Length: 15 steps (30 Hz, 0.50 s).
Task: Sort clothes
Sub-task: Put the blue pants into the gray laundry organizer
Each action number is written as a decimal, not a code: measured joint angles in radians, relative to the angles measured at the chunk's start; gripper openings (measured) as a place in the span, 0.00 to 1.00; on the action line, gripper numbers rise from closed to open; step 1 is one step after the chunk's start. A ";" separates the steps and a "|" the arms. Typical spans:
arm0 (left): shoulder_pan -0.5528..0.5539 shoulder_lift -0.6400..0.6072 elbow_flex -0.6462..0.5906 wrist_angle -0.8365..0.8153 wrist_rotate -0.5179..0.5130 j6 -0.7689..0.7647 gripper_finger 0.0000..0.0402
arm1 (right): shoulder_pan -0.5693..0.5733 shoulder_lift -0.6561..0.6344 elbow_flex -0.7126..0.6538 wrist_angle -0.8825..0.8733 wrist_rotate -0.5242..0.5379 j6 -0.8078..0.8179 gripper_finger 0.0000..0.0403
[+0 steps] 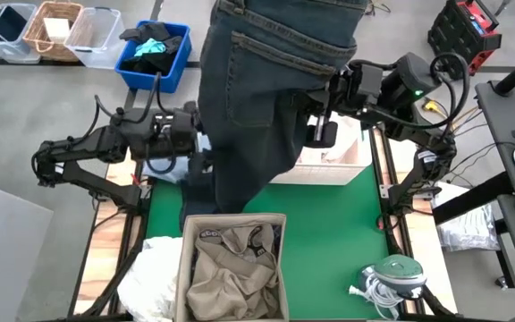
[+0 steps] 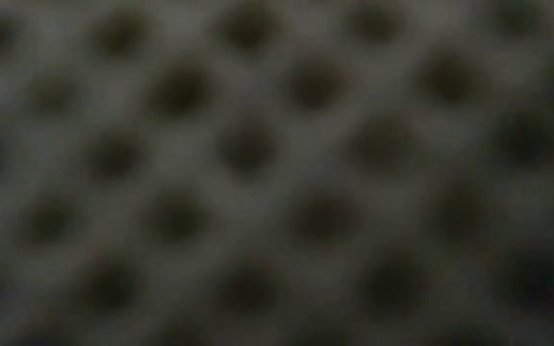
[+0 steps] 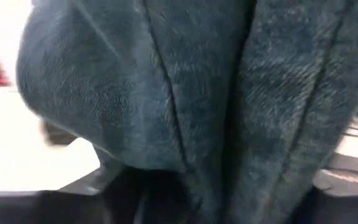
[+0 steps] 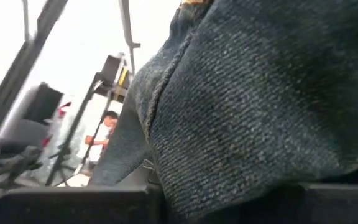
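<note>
Tabletop [image 1: 329,228]: green-covered, with both dark arms reaching in from either side above it.
Jeans [image 1: 262,89]: dark denim, lifted high toward the overhead camera, hanging between the two arms with a back pocket showing; the lower end trailed down toward the box. The denim filled most of the left wrist view [image 3: 185,93] and the right wrist view [image 4: 260,106].
White cloth [image 1: 150,273]: bunched at the near left corner of the tabletop, just beside the box.
Box [image 1: 189,277]: open, at the near edge of the tabletop, holding the khaki garment.
Khaki garment [image 1: 231,273]: crumpled inside the box, a dark waistband at its top.
Blue bin [image 1: 175,63]: on the floor beyond the tabletop's far left, with dark and teal fabric in it.
Left hand [image 1: 202,143]: at the left edge of the hanging jeans, its fingers hidden by the denim; I could not tell whether it gripped.
Right hand [image 1: 316,121]: at the right edge of the jeans, pressed against the fabric; whether it was closed on them I could not tell.
Low view: blurred dark spots only, nothing readable.
Person [image 4: 104,134]: small, far off in the room in the right wrist view.
</note>
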 joint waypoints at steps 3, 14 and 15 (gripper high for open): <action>0.001 0.000 0.000 0.003 0.103 0.010 0.43 | 0.001 0.000 0.000 0.030 0.052 -0.001 0.17; -0.003 0.000 0.079 0.236 0.279 0.013 0.01 | 0.000 -0.001 0.001 0.052 0.343 0.020 0.17; -0.003 0.003 0.116 0.244 0.279 0.016 0.00 | -0.001 -0.001 0.001 0.042 0.352 0.032 0.17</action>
